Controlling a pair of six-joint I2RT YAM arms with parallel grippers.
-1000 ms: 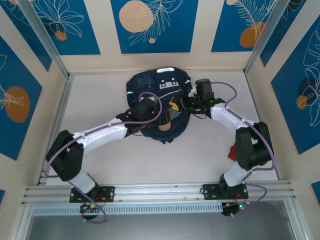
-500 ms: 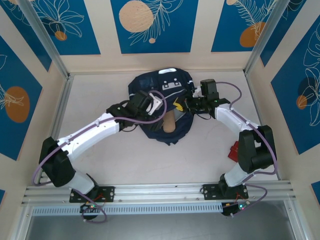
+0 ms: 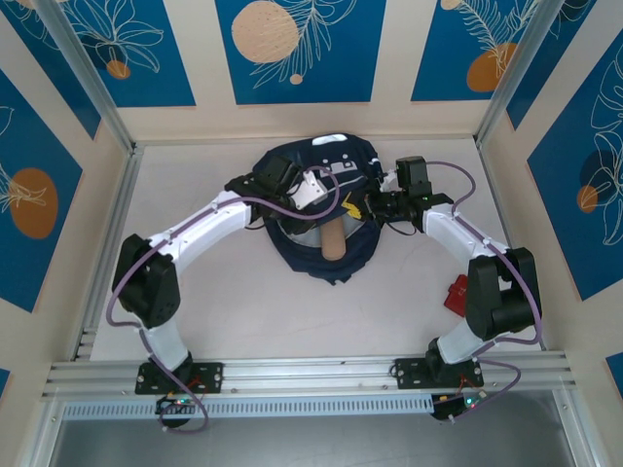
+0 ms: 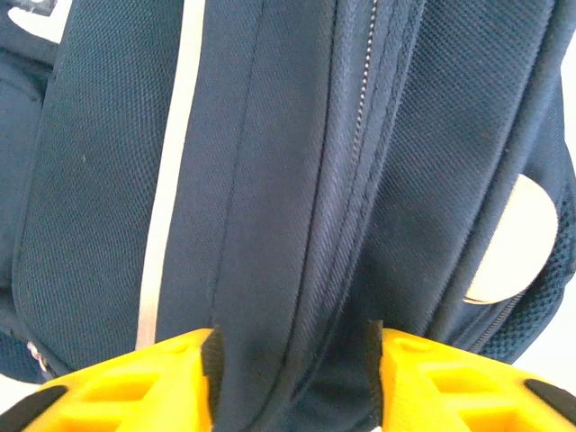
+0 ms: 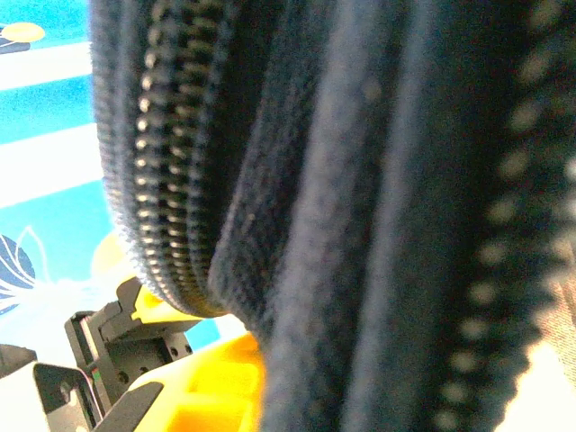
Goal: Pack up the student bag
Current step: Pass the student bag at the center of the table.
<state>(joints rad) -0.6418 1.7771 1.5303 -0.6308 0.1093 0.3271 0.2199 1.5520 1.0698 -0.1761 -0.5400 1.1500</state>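
Across the pale table (image 3: pixel 224 311), toward the far wall and about midway between the side walls: the large navy student bag (image 3: pixel 355 248), lying flat, white stripes and a light patch on its far part, open at the middle. Reaching in over the bag from the left, the left arm (image 3: pixel 209 224); bent in from the right, the right arm (image 3: pixel 458 233). Open over a raised fold of bag fabric, with a zipper line along it and a white stripe just beside: the left gripper (image 4: pixel 290 369), yellow fingers (image 4: pixel 135 387) spread apart. Pinched tight on the bag's right-hand zipper edge: the right gripper (image 3: pixel 362 205). Poking out of the bag's opening, between the two grippers, a tan cylinder (image 3: pixel 334 241). Well apart from the bag, near the right arm's elbow, a small red thing (image 3: pixel 456 292) on the table.
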